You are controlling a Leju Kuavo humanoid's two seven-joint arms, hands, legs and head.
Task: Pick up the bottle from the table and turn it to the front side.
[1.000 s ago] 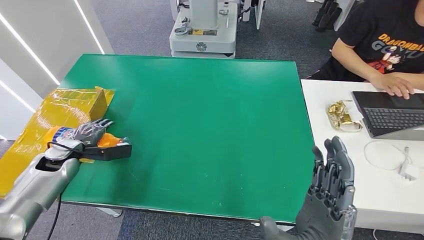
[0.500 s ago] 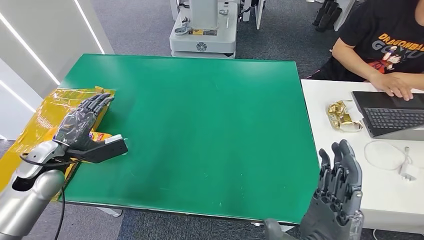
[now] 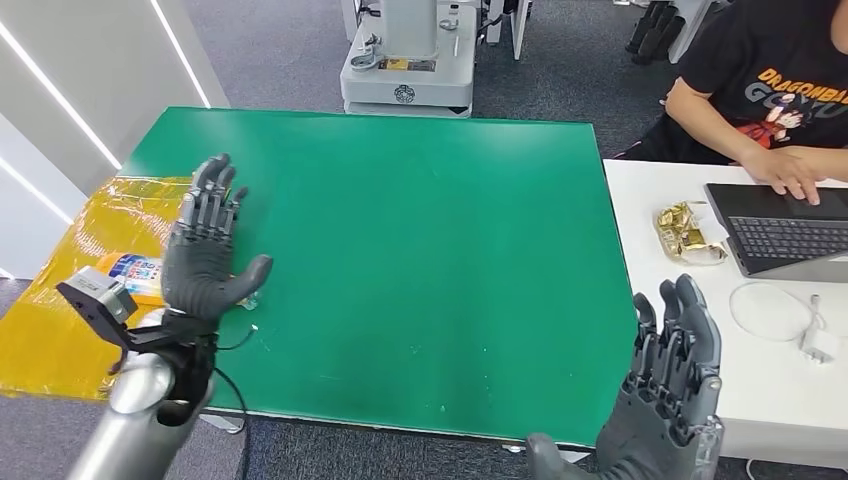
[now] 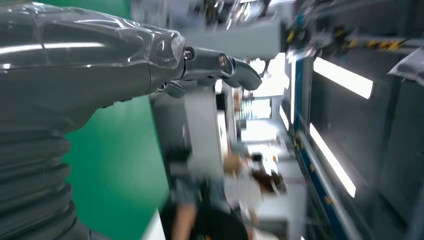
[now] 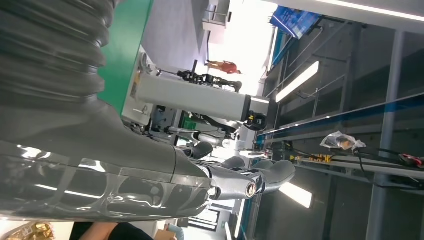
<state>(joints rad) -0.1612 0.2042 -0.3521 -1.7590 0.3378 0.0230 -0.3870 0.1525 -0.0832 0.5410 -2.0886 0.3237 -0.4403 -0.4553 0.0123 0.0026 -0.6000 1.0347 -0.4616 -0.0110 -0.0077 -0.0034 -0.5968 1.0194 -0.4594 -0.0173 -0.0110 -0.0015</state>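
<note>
The bottle [image 3: 135, 272] lies on its side on the yellow sheet [image 3: 60, 300] at the bench's [image 3: 400, 250] left edge, both the left hand [image 3: 205, 255] and the right hand [image 3: 665, 395] raised, spread and empty, fitting either a coming grasp or a finished release.

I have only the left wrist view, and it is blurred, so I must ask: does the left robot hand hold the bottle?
Observer: No. The head view shows the left robot hand raised, fingers spread, holding nothing.
Operator: Where is the bottle?
Observer: The bottle lies on a yellow sheet at the left edge of the green table, partly hidden by that hand.
Operator: And the right robot hand?
Observer: The right robot hand is open, upright near the table's front right corner.
</note>
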